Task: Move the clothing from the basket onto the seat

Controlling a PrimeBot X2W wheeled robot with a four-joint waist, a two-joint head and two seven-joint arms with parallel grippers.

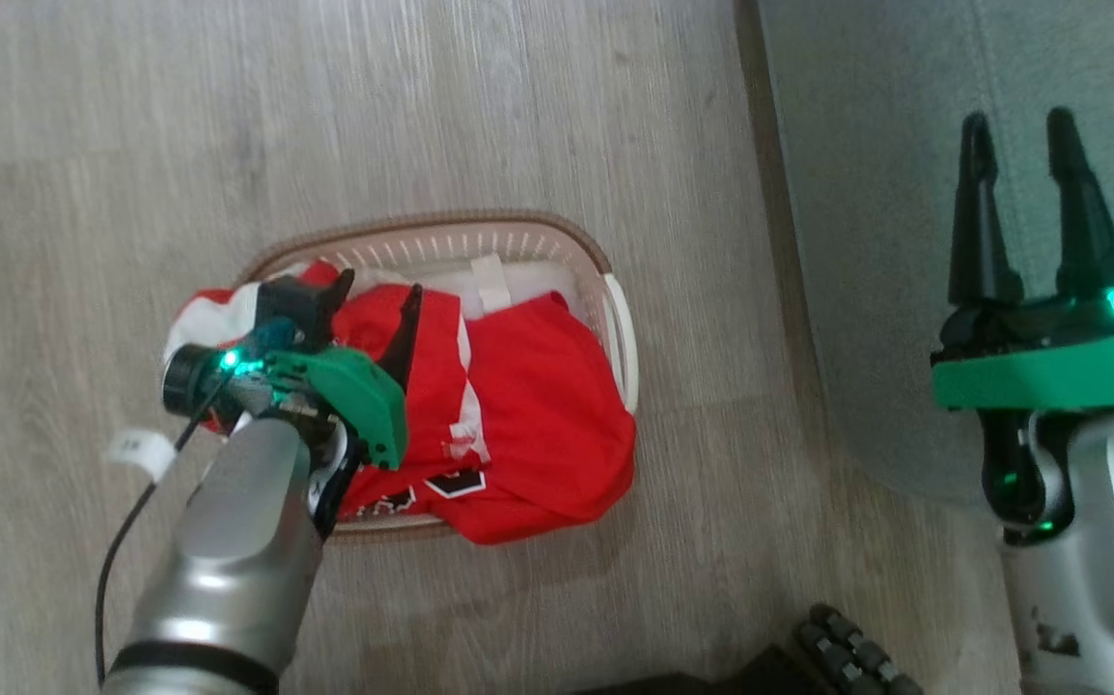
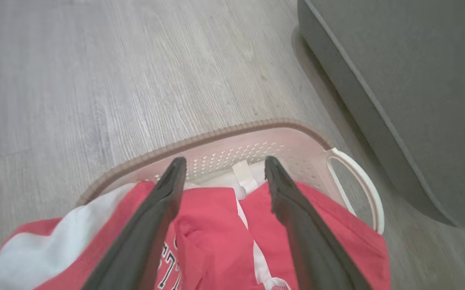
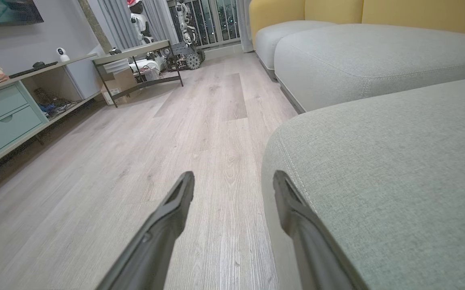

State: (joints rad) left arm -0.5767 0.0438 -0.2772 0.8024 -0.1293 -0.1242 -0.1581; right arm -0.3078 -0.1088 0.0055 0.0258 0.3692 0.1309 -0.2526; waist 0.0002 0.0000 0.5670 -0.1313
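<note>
Left end effector [image 1: 380, 283]: its two dark fingers [image 1: 404, 328] are standing spread apart over the left half of the basket [image 1: 480, 220], just above the clothing [image 1: 538, 415]; nothing is sitting pinched between them, and whether the tips are touching the cloth I cannot tell
Clothing: the bright red garment with white stripes and black-and-white lettering is lying bunched inside the basket and filling most of it; one red fold is spilling over the near right rim, and a red-and-white part is hanging over the left rim
Basket: the cream perforated tub with a brown woven rim is sitting on the floor [image 1: 422, 97], near the seat [image 1: 866, 193] but apart from it; its white side handle [image 1: 623, 328] is facing the seat
Seat: the grey-green cushion is running along the right side of the head view, its rounded corner and stitched seam showing in the right wrist view
Right end effector [image 1: 1017, 121]: its fingers [image 1: 1083, 222] are standing parted with a clear gap, gripping nothing, and hovering over the seat's edge
Floor: pale grey wood-grain planks are lying under everything
</note>
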